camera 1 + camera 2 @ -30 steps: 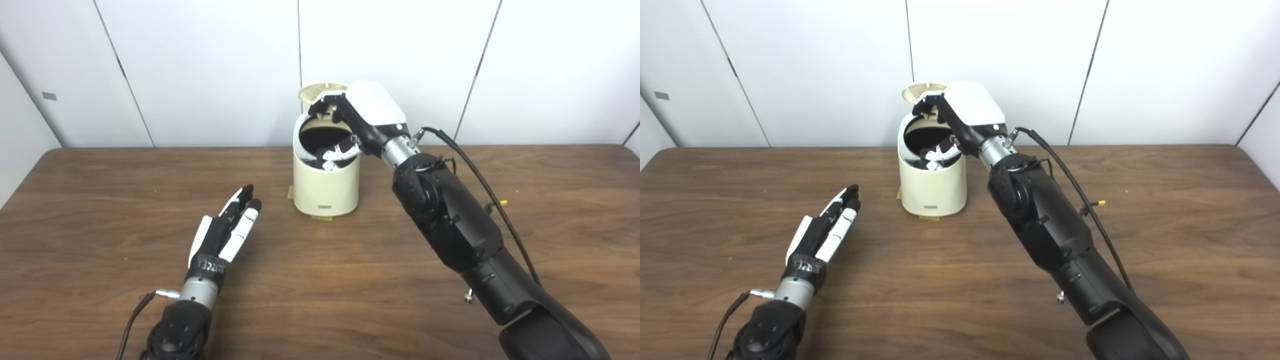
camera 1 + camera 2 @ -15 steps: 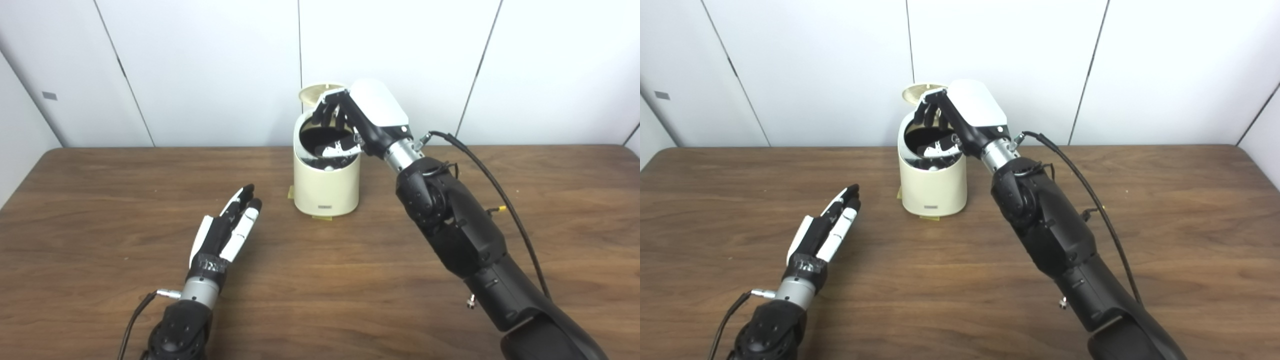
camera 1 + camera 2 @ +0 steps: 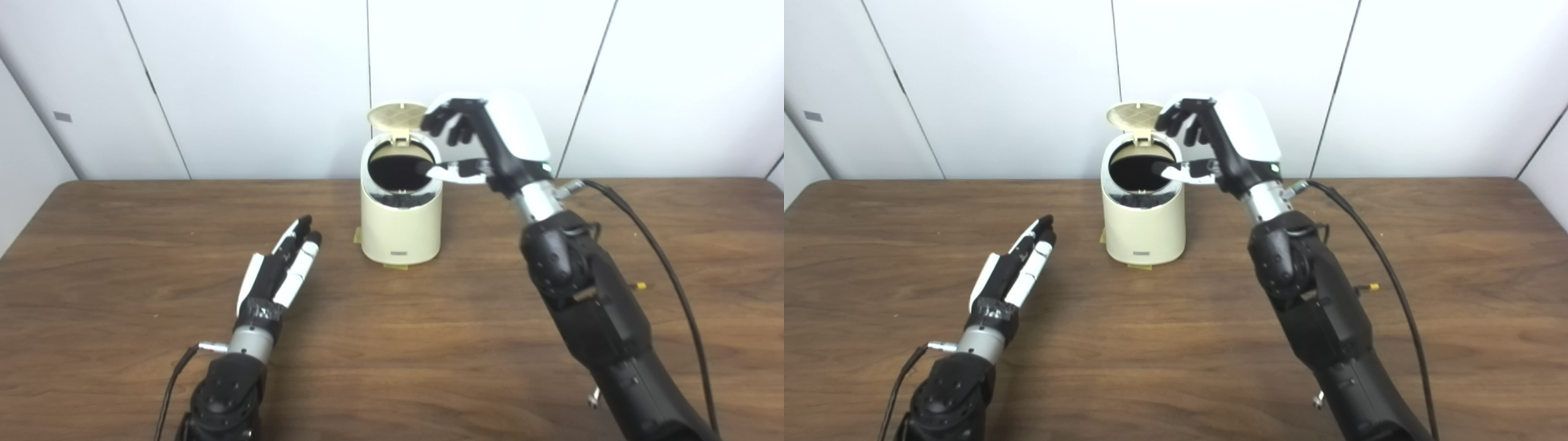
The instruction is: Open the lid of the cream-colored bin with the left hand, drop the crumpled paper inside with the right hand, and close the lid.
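A cream-colored round plastic bin [image 3: 1143, 217] stands toward the far side of the dark wood-grain desk [image 3: 1427, 257], its round hinged lid [image 3: 1135, 116] tipped up at the back and its dark mouth uncovered. The right robot hand [image 3: 1213, 144], white-backed with black fingers [image 3: 1173, 118], hangs above and just right of the bin's rim with the fingers spread and nothing in them; its thumb reaches over the rim. The left robot hand [image 3: 1013, 277] lies nearer and to the left, well apart from the bin, fingers straight and together, pointing toward the far right, empty.
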You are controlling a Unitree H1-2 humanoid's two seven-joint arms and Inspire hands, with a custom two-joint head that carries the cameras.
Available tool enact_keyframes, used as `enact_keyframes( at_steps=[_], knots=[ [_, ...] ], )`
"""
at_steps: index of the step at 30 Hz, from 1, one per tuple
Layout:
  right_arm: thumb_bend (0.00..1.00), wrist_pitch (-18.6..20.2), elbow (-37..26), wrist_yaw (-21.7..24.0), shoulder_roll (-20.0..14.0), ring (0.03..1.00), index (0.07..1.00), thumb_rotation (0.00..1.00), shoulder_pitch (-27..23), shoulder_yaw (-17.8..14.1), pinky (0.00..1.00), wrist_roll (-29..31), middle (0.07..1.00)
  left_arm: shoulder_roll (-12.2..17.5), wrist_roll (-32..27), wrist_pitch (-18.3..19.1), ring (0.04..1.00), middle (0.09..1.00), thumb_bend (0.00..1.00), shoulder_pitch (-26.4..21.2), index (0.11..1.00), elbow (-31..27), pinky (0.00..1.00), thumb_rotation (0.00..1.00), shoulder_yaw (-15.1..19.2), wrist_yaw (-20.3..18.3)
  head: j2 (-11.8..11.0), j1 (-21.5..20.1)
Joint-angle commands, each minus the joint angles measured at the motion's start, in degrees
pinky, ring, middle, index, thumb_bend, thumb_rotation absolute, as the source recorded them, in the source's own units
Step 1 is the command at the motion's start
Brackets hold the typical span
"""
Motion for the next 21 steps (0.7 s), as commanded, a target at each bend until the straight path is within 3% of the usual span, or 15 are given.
enact_keyframes(
  at_steps=[1, 6, 8, 9, 10, 12, 13, 14, 19, 21],
  knots=[
    [0.50, 0.85, -2.95, -1.35, 0.57, 0.392, 0.518, 0.00, -0.49, -2.73, 0.33, 2.97, 0.493, 0.19, -1.83, -2.16, 0.974, 0.966, 0.47, -3.92, 0.988, 0.77, 0.99, 0.84, 1.06, 0.21, -0.21, 0.13],
    [0.49, 1.46, -6.11, -1.92, 1.54, 0.413, 0.563, 0.00, 5.37, -6.73, 0.33, 7.82, 0.481, 1.24, -3.74, -2.05, 0.953, 0.948, 0.49, -8.73, 0.965, 4.11, 0.97, 0.83, 2.95, 0.27, -0.89, 0.09],
    [0.51, 2.93, -7.80, -0.58, 2.08, 0.404, 0.566, 0.00, 7.79, -7.69, 0.39, 10.23, 0.488, 1.62, -4.25, -1.42, 0.959, 0.950, 0.47, -10.41, 0.968, 5.18, 0.97, 0.84, 3.46, 0.26, -0.98, -0.02],
    [0.51, 4.48, -8.94, 0.79, 2.37, 0.458, 0.550, 0.00, 9.18, -8.05, 0.41, 11.80, 0.480, 1.71, -4.62, -1.34, 0.962, 0.953, 0.46, -11.48, 0.970, 6.11, 0.97, 0.85, 3.84, 0.34, -1.03, -0.06],
    [0.51, 5.84, -9.92, 2.56, 2.54, 0.532, 0.520, 0.09, 10.69, -8.43, 0.45, 14.37, 0.596, 1.78, -5.07, -1.10, 0.967, 0.958, 0.46, -12.72, 0.973, 7.11, 0.98, 0.85, 4.21, 0.37, -1.03, -0.15],
    [0.52, 8.08, -11.33, 5.31, 2.68, 0.659, 0.721, 0.41, 13.43, -8.68, 0.54, 17.96, 0.728, 2.26, -5.39, -0.83, 0.982, 0.977, 0.49, -14.95, 0.983, 8.72, 1.00, 0.84, 4.48, 0.12, -1.13, 0.00],
    [0.53, 8.47, -11.51, 5.94, 2.66, 0.717, 0.782, 0.57, 14.41, -8.55, 0.59, 18.60, 0.778, 2.51, -5.31, -0.56, 0.988, 0.983, 0.52, -15.82, 0.984, 9.13, 1.00, 0.84, 4.47, 0.08, -1.15, 0.05],
    [0.55, 8.79, -11.63, 6.27, 2.63, 0.747, 0.810, 0.65, 15.48, -8.30, 0.61, 18.72, 0.803, 2.76, -5.19, -0.32, 0.989, 0.984, 0.54, -16.88, 0.982, 9.57, 1.00, 0.84, 4.36, 0.11, -1.15, 0.09],
    [0.56, 8.56, -11.36, 8.21, 2.81, 0.881, 0.920, 0.93, 20.27, -7.93, 0.75, 22.20, 0.919, 5.31, -4.80, 1.00, 0.999, 0.991, 0.53, -22.48, 0.978, 12.10, 1.00, 0.89, 2.79, -1.31, -1.52, 0.66],
    [0.56, 8.53, -11.02, 8.94, 3.51, 0.900, 0.940, 0.97, 22.13, -8.52, 0.80, 25.23, 0.940, 6.39, -4.50, 2.32, 1.000, 0.990, 0.54, -25.61, 0.974, 13.65, 1.00, 0.89, 2.18, -1.80, -1.66, 0.59]
  ],
)
